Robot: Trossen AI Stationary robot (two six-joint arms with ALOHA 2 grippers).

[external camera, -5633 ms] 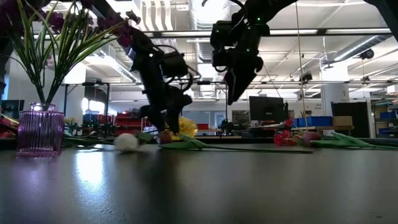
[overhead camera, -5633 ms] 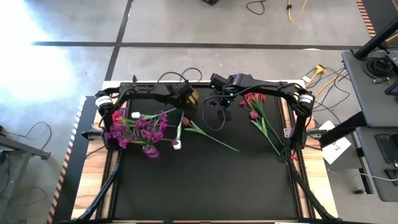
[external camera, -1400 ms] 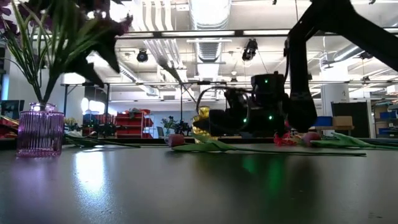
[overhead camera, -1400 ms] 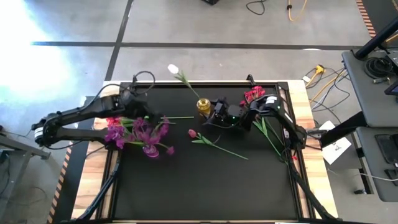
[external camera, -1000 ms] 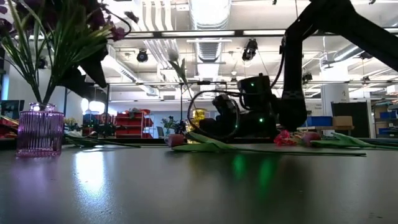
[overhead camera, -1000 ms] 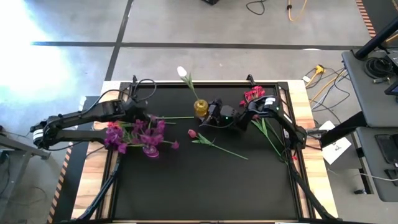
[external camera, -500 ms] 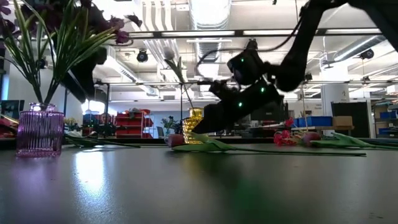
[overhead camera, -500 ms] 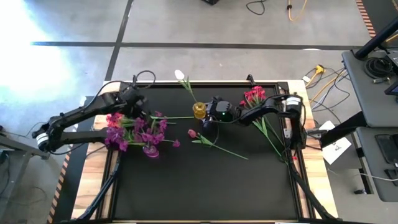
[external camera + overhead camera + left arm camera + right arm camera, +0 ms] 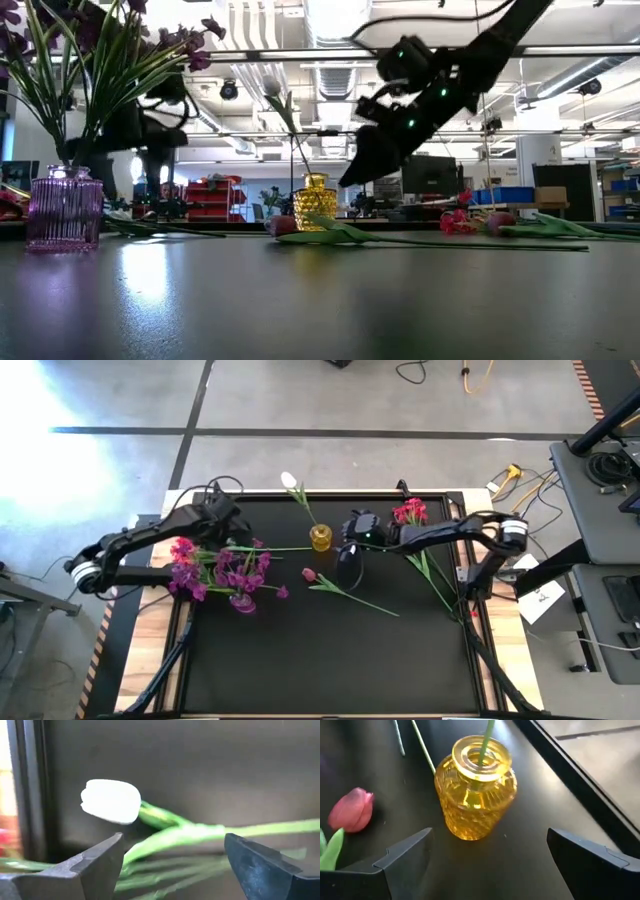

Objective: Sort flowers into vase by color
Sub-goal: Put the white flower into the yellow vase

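A black counter fills the high view, framed in pale wood, grey floor and cables beyond it.

At centre left of the high view, the left gripper hangs over the green stems, its fingers spread wide with nothing between them. Its wrist camera looks straight at a white tulip lying on its side on the counter, stem running off toward the right edge. Just below the arm in the high view, the purple bunch stands in a purple vase, which the low view puts at its far left.

Centre frame now: the amber vase holds one white tulip leaning toward the top of the frame. Just below and slightly left of it lies a pink bud on the counter, with its stem trailing toward lower right.

The right gripper hovers just right of the amber vase, fingers open and empty. Farther right, a red-pink bunch lies against the counter's edge.

The next pick looks like the left arm's loose white tulip. To do it well, the fingers should drop onto the stem, not the soft head, and close squarely so the flower doesn't swivel. Neighbouring stems lie close, so a clean single-stem pinch matters.
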